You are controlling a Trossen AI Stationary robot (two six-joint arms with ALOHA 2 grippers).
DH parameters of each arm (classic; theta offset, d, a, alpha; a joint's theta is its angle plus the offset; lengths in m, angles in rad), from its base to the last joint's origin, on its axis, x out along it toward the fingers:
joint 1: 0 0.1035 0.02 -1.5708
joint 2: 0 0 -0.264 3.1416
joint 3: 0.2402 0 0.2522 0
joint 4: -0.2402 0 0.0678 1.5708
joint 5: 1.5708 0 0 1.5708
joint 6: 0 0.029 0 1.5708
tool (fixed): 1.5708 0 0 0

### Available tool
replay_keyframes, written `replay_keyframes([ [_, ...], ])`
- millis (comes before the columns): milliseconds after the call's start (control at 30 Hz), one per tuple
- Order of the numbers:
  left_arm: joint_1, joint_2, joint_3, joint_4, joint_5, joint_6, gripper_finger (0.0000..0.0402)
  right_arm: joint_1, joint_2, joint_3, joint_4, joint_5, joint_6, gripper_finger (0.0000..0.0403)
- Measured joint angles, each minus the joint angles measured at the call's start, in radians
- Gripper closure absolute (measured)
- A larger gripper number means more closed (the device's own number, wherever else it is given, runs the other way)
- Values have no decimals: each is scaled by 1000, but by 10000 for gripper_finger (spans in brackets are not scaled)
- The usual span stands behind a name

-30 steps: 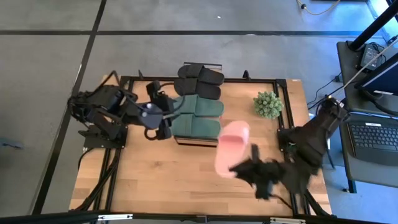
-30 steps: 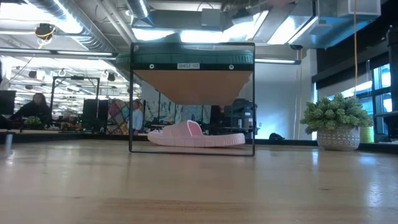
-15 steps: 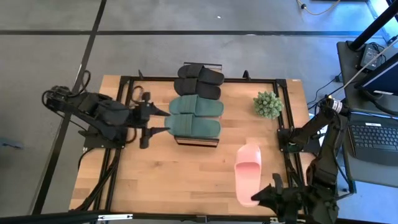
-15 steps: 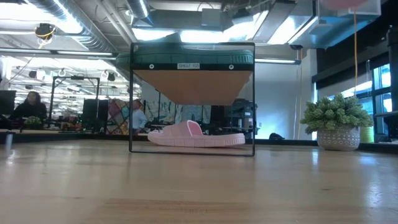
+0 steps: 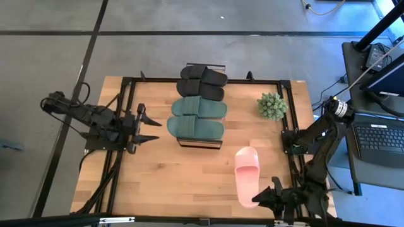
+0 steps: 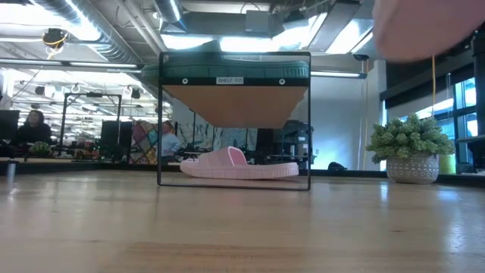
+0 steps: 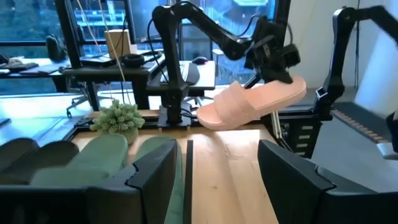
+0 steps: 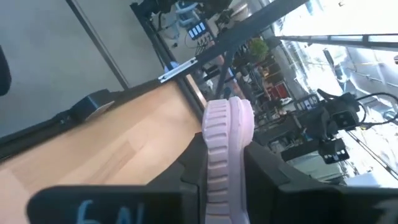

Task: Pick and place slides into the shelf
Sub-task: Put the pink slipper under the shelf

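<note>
While right gripper (image 5: 267,199) jaws clamp pink slide (image 5: 247,176), left gripper (image 5: 149,128) jaws wide; shelf (image 6: 233,79) label unreadable

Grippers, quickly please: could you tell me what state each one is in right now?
Left gripper: open, holding nothing, left of the shelf.
Right gripper: shut on the pink slide, held above the table.

Site: open-plan office lab | ceiling ducts (image 6: 114,34) running overhead | people (image 6: 34,125) sitting at desks beyond the table | laptop (image 5: 379,135) lying on side bench
</note>
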Motion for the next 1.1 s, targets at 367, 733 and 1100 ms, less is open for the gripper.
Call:
replay_keyframes([
  [367, 0, -263, -320, 191, 2, -26, 185, 0, 0, -299, 547, -81, -100, 334],
  [733, 0, -328, -420, 231, -28, -29, 185, -15, -2, -635, 962, -296, -77, 334],
  [1100, 0, -327, -470, 228, -31, -29, 185, -92, -1, -836, 1213, -344, -100, 335],
])
